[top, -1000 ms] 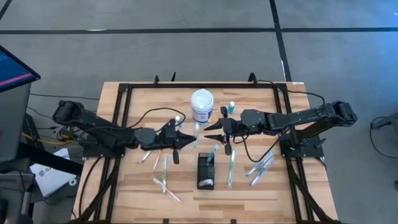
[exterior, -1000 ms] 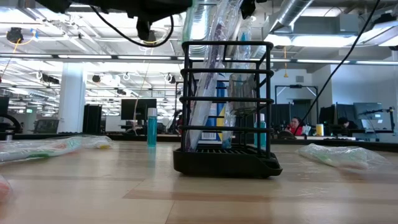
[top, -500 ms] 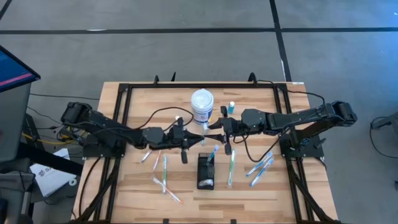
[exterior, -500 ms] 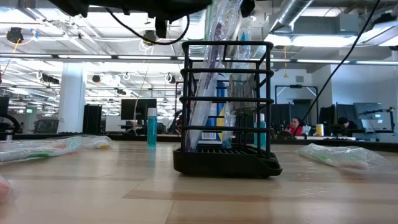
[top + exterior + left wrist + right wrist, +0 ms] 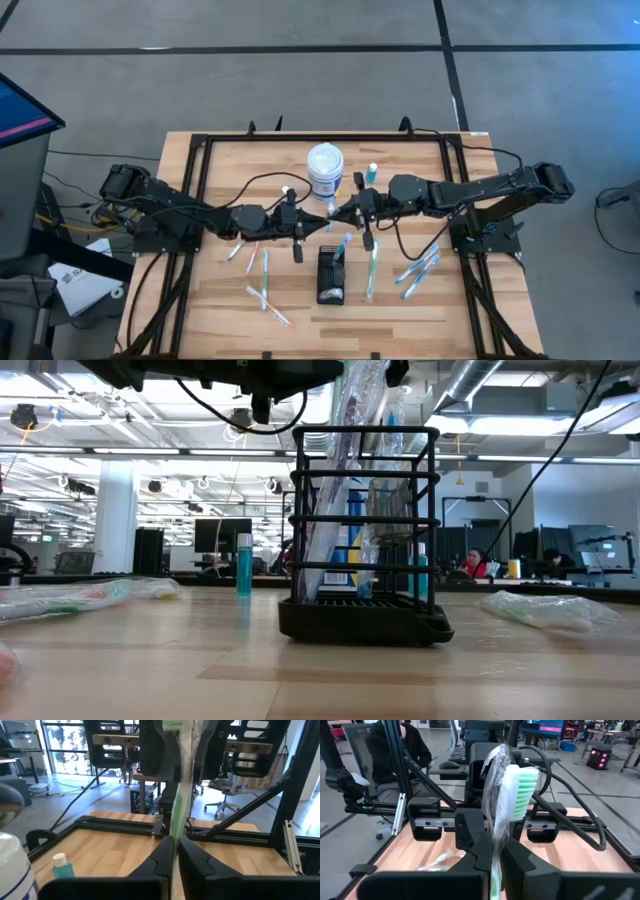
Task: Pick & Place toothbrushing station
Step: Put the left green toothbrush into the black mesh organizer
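Toothbrushing station (image 5: 331,276), a small black slotted wire holder, is standing upright on the wooden table (image 5: 210,300), below the two grippers. Both the left gripper (image 5: 322,225) and the right gripper (image 5: 338,217) are meeting above it, each with jaws pinching the same plastic-wrapped green-and-white toothbrush (image 5: 507,805).

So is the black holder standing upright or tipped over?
Upright: in the low view the black holder stands level on its base on the table, with wrapped toothbrushes inside.
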